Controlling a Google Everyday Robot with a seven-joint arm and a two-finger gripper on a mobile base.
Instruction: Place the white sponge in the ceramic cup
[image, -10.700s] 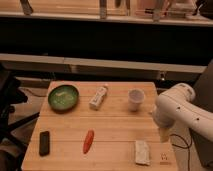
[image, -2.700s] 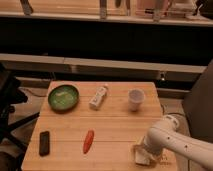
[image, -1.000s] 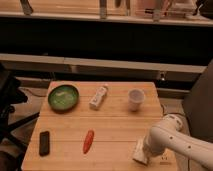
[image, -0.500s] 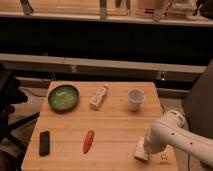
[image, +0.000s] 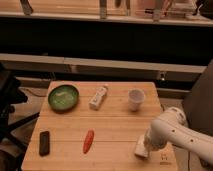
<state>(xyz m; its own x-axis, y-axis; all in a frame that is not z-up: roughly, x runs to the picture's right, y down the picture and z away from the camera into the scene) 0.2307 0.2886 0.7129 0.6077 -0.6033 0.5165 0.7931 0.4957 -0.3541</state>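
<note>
The arm has swung down from beside the cup to the front right corner of the tabletop, while the sponge has been lifted from its place there. The tool sits right over the sponge's far end, seemingly touching it; it is nearly closed. The sponge hangs from the tool, well apart from the cup farther back.

One pale slatted wooden table lies beneath six loose things, one of each kind: one round green bowl at ten o'clock, one white capped tube, one small plain white ceramic cup at one o'clock, one orange carrot, one flat black rectangular block at eight o'clock, one off-white rectangular sponge. One white gripper sits at five o'clock, over that sponge.
</note>
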